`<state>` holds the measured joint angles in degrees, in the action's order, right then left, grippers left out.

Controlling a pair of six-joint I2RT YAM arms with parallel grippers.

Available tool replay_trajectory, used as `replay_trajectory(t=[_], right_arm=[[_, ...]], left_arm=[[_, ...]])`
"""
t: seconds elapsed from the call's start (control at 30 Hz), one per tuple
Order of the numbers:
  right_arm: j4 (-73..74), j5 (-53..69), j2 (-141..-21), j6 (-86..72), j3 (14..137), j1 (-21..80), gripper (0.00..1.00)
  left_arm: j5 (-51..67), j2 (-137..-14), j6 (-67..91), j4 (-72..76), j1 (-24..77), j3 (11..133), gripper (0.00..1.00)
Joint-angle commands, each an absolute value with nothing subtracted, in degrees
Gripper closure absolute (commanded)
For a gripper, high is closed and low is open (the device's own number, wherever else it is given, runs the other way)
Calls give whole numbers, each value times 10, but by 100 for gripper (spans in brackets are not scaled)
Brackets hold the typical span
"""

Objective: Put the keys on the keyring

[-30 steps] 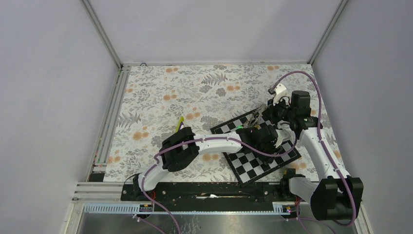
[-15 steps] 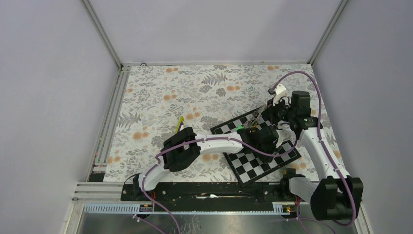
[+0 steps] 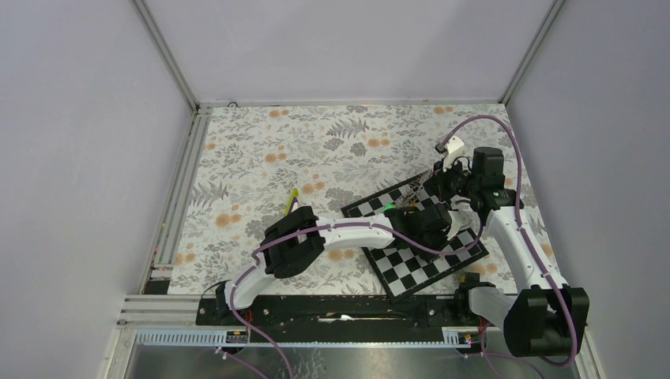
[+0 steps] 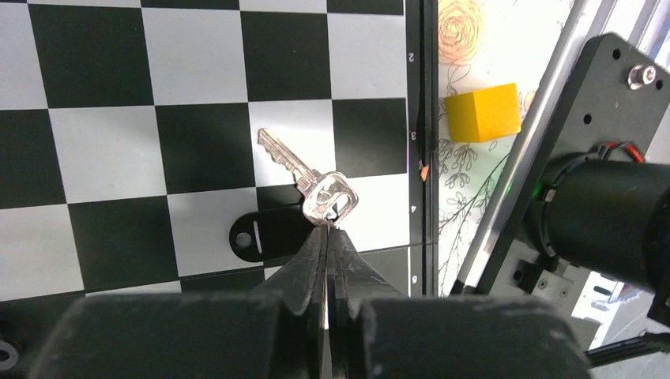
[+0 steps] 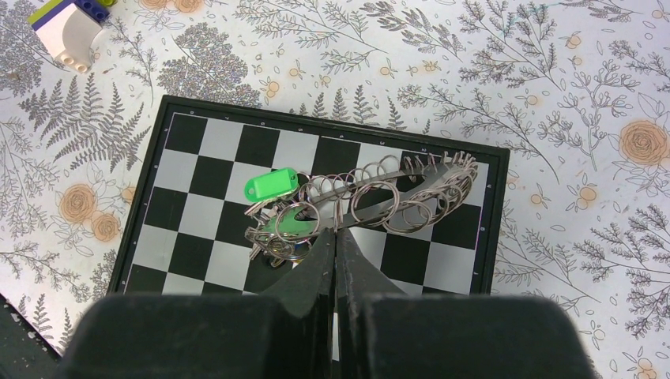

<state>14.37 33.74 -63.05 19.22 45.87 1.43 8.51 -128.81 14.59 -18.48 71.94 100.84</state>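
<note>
— Where's the key they're after?

— Middle of the left wrist view. A small silver metal key (image 4: 294, 167) lies flat on the black-and-white chessboard (image 4: 95, 63), blade pointing to the upper left. The left gripper (image 4: 326, 229) has its jaws pressed together on the very edge of the key's head, a thin pinch as far as I can judge.

— And the ring?

— Centre of the right wrist view: the big grey coiled metal keyring (image 5: 411, 183), with a green plastic tag (image 5: 272, 185) bunched at its left end. The right gripper (image 5: 336, 233) is closed too, its tips nipping the lower edge of the coil.

— So what worries you?

— That pinch. With so little metal between the jaws, I'd expect the key to swivel or slip out once it's lifted. There's a flat black plastic tag (image 4: 257, 234) just left of the fingertips (whether it's tied to the key I can't tell), and if it is, its drag could tug the key loose.

— Anything else?

— The ring is held by thin wire, so it might twist in the jaws when the key is pushed at it. From overhead both grippers crowd the same patch, right of centre, so a knock looks possible. A dropped key could also skid off the board's right edge toward the small yellow block (image 4: 483, 113).
</note>
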Motion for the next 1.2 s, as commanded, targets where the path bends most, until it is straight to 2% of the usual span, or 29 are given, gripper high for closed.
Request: replay_trajectory(t=[0.0, 0.23, 0.37, 0.67, 0.9, 1.17], right_arm=[[129, 359, -626, 189, 461, 11, 100], [131, 388, -610, 217, 457, 12, 100], [140, 444, -597, 242, 456, 12, 100], [205, 558, -600, 296, 489, 21, 100], [207, 570, -571, 351, 487, 97, 100], [194, 626, -590, 390, 499, 165, 100]], left_arm=[[81, -1226, 113, -186, 723, 994, 100], [132, -1099, -32, -185, 719, 889, 100], [137, -1005, -126, -215, 704, 829, 100], [254, -861, -252, -327, 546, 803, 100], [350, -824, -375, -377, 457, 817, 100], [413, -823, -532, -415, 455, 820, 100]])
